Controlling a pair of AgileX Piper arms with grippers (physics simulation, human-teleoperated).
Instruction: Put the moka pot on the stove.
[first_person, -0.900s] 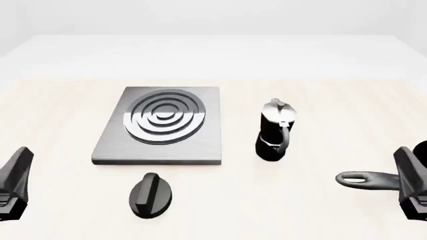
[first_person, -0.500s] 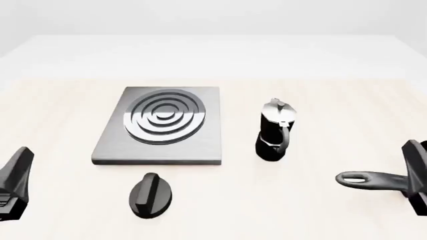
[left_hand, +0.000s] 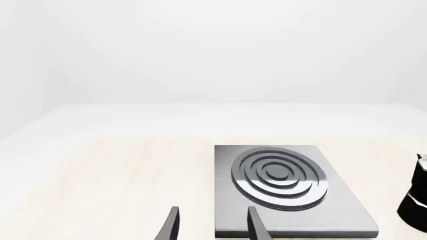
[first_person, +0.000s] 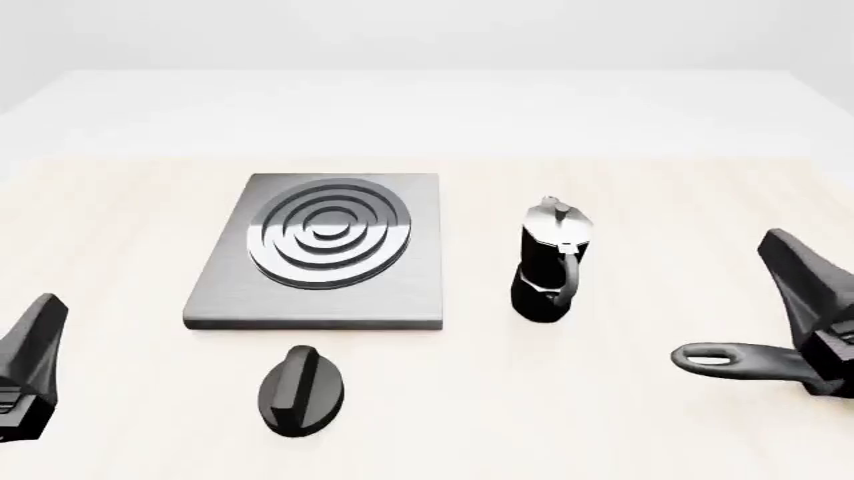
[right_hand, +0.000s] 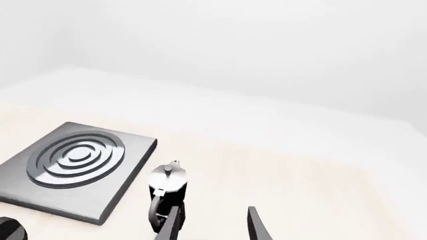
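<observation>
From the front view, the moka pot (first_person: 549, 262) is standing upright on the bench (first_person: 641, 420), its long axis running vertically, just to the right of the stove (first_person: 320, 252) and not touching it; its curved handle is facing toward the camera and its spout is pointing away. It is showing a black faceted body pinched at the waist under a shiny silver lid with a small knob. A black oval knob (first_person: 303, 389) is lying nearer the camera than the stove, and a black pan handle (first_person: 741, 360) is reaching in from the right. The left hand (first_person: 30, 372) is sitting at the left edge and the right hand (first_person: 809, 300) at the right edge, both well apart from the pot. In the left wrist view, the left hand's (left_hand: 212, 227) fingers are standing apart and holding nothing, with the stove (left_hand: 287, 192) beyond them. In the right wrist view, the right hand (right_hand: 212, 226) is likewise spread open and empty, and the pot (right_hand: 166, 197) is standing beside the stove (right_hand: 73, 167).
</observation>
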